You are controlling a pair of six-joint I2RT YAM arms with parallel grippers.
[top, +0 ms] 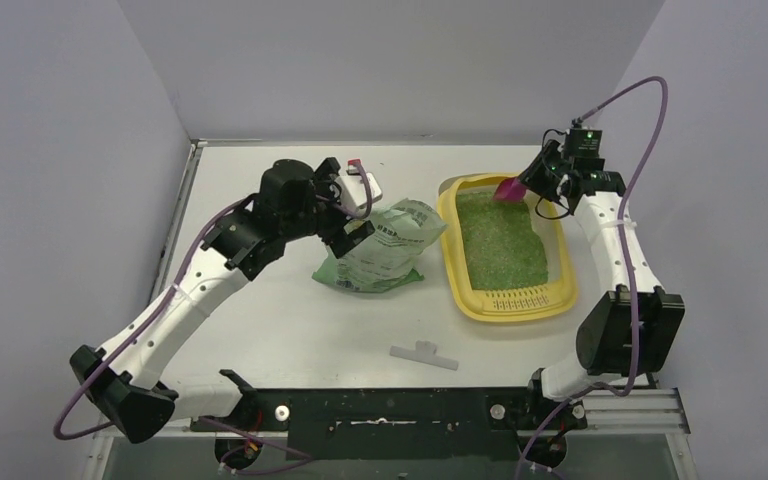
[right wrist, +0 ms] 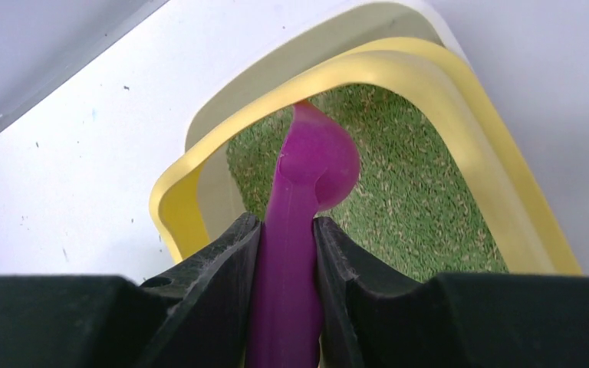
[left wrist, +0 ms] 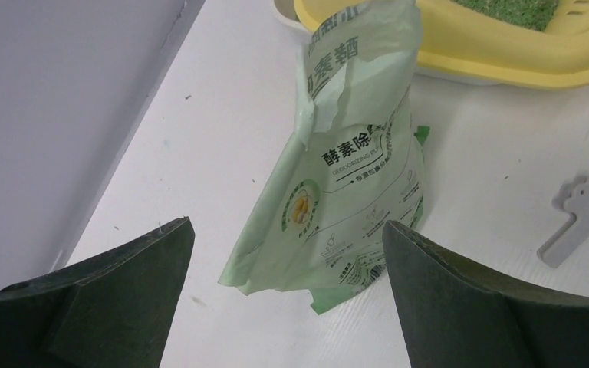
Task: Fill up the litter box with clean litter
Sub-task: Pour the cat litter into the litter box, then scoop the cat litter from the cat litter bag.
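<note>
Your right gripper is clamping the handle of the magenta scoop, fingers pressed tight on either side of it. You're holding the bowl of the scoop over the far end of the litter box, just above the clean litter. From the wrist view I can't tell whether anything is riding in that bowl.

The yellow box is sitting on the right half of the table, grille strip toward you. Green granules are covering its floor from end to end.

Your left gripper is hovering with its fingers spread wide and nothing between them. It's looking down on the light-green bag, which is slumping on the table just left of the box with its torn mouth toward the rim. I can't say whether bag and rim are touching. A small grey plastic piece is lying nearer you, well apart from everything.

To my eye you're in the scooping-and-spreading stage, with most of the fill looking done. The next move is calling for a gentle tip or sweep of the scoop, inside the rim so no granules are flying out. If you're going back for more, the left fingers are needing a grip on the bag to steady its mouth.
</note>
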